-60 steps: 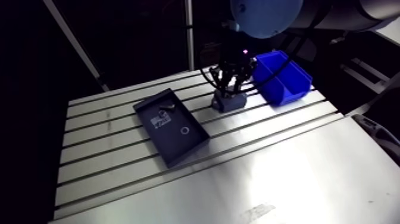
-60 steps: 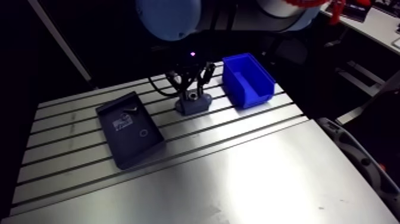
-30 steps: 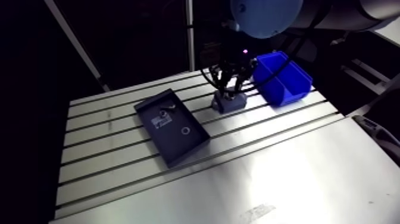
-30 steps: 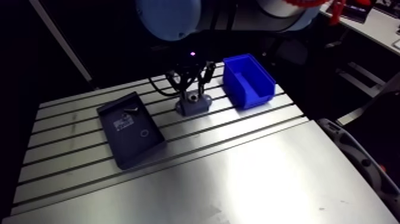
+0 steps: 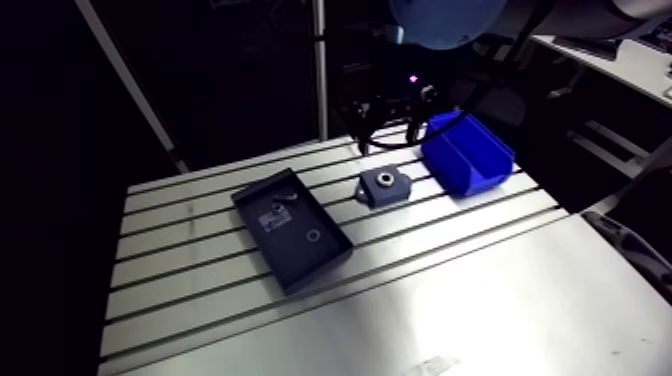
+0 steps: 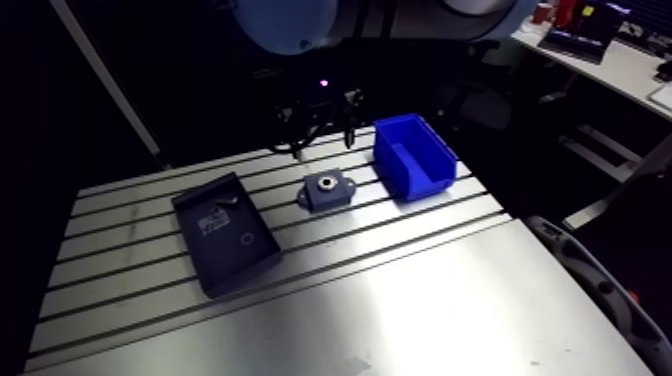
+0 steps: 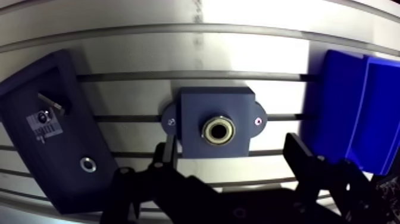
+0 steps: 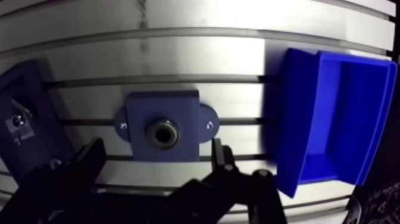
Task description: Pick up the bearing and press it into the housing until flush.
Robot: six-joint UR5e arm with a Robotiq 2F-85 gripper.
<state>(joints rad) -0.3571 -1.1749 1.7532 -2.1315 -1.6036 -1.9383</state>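
- Slate-blue housing (image 5: 384,186) is sitting on the slotted table (image 5: 450,300) in the arm view, between a dark tray (image 5: 293,228) and a blue bin (image 5: 466,152), touching neither.
- Also in the arm view, the gripper (image 5: 393,120) is hanging above the table's far side, behind the housing and clear of it.
- In the wrist view, the bearing (image 7: 218,130) is sitting in the housing's round bore. It is showing as a bright metal ring with a brassy gleam around a dark hole.
- The housing is showing as a square block with a rounded ear and a small screw on each of two sides.
- The fingers (image 7: 163,164) are standing spread wide and gripping nothing, with the housing lying under and just ahead of them.
- A white label (image 7: 43,125) is lying in the tray, its dark print too small to read. A small ring (image 7: 88,164) is lying near it.
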